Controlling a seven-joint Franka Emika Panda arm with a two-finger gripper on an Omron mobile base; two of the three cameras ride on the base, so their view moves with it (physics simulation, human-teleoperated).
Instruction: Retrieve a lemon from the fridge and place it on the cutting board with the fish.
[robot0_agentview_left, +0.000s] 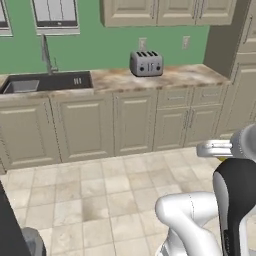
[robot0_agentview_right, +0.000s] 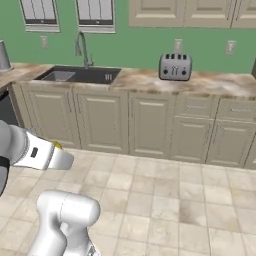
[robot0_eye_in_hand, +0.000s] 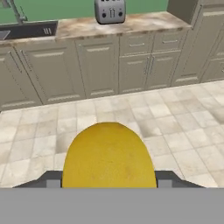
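Observation:
The yellow lemon (robot0_eye_in_hand: 108, 155) sits large in the hand view, held between my gripper's (robot0_eye_in_hand: 108, 183) two dark fingertips (robot0_eye_in_hand: 51, 180), which are shut on its sides. In the left base view the white hand (robot0_agentview_left: 216, 149) hangs at the right above the tiled floor, with a sliver of yellow under it. In the right base view the hand (robot0_agentview_right: 46, 153) is at the left, a bit of the lemon (robot0_agentview_right: 58, 145) peeking over it. The fridge, the cutting board and the fish are out of view.
Ahead runs a marbled counter (robot0_agentview_left: 170, 76) over beige cabinets, with a silver toaster (robot0_agentview_left: 146, 63) and a dark sink (robot0_agentview_left: 47, 82) with faucet. A tall cabinet (robot0_agentview_left: 240, 95) stands at the right. Tiled floor (robot0_agentview_right: 165, 200) lies between me and the cabinets.

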